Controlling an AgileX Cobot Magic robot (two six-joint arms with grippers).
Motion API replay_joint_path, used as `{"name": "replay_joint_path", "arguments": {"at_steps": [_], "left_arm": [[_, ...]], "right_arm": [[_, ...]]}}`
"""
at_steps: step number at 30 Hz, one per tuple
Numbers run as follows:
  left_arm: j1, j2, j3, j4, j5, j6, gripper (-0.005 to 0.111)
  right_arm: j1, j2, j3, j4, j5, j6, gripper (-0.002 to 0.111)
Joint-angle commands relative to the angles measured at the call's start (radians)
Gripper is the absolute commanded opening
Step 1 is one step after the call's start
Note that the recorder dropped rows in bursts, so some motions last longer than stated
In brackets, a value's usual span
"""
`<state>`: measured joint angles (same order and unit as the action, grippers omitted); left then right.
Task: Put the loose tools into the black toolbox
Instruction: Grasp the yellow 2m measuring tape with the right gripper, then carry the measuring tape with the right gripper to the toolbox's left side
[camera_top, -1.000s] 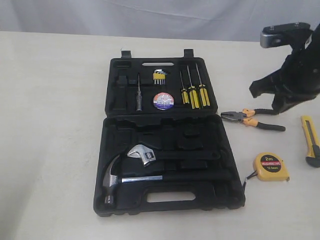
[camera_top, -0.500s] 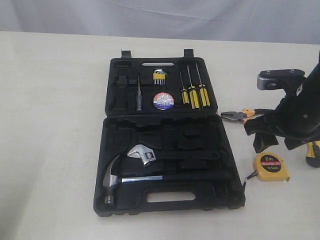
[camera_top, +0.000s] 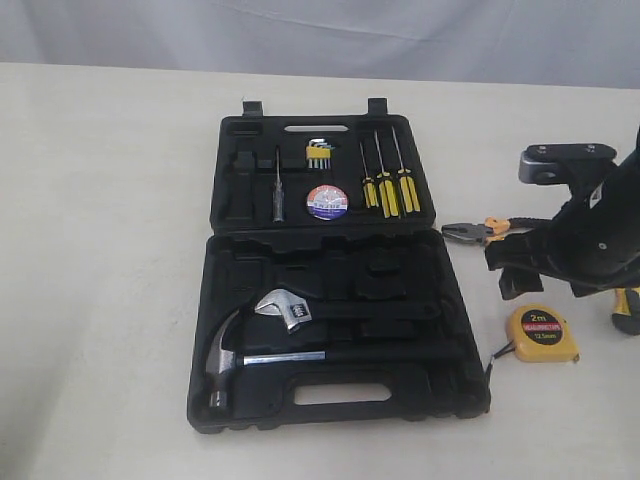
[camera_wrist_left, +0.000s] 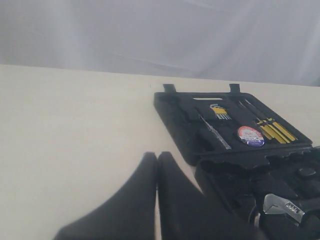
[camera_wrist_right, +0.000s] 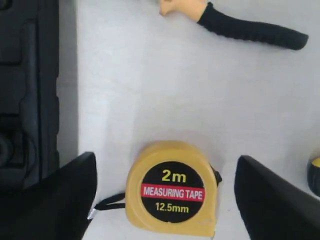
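1 of 4 loose tools was stowed: the tape roll, in the lid of the black toolbox. Pliers, tape measure and utility knife lay on the bench by its right edge. The right gripper hung wide open, empty, over the tape measure; the left gripper was closed, empty. The right arm hid most of the utility knife.
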<state>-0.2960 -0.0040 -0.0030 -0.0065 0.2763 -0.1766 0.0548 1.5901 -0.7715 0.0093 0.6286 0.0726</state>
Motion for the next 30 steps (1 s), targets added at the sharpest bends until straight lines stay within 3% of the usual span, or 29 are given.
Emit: {"name": "replay_joint_path", "arguments": {"at_steps": [1, 13, 15, 20, 25, 30], "left_arm": [[-0.005, 0.004, 0.003, 0.006, -0.004, 0.001, 0.000], [-0.005, 0.004, 0.003, 0.006, -0.004, 0.001, 0.000], [-0.005, 0.004, 0.003, 0.006, -0.004, 0.001, 0.000], [-0.005, 0.004, 0.003, 0.006, -0.004, 0.001, 0.000], [-0.005, 0.004, 0.003, 0.006, -0.004, 0.001, 0.000], [-0.005, 0.004, 0.003, 0.006, -0.004, 0.001, 0.000]], "right_arm": [[-0.005, 0.029, 0.016, -0.040, -0.024, 0.048, 0.072], [-0.005, 0.209, 0.012, -0.017, -0.067, 0.046, 0.071], [-0.005, 0.207, -0.001, -0.009, -0.053, 0.046, 0.065], [-0.005, 0.205, -0.055, -0.009, 0.084, 0.038, 0.030], [-0.003, 0.205, -0.068, -0.009, 0.111, 0.031, 0.002], [0.026, 0.203, -0.093, -0.009, 0.112, 0.014, -0.001]]}}
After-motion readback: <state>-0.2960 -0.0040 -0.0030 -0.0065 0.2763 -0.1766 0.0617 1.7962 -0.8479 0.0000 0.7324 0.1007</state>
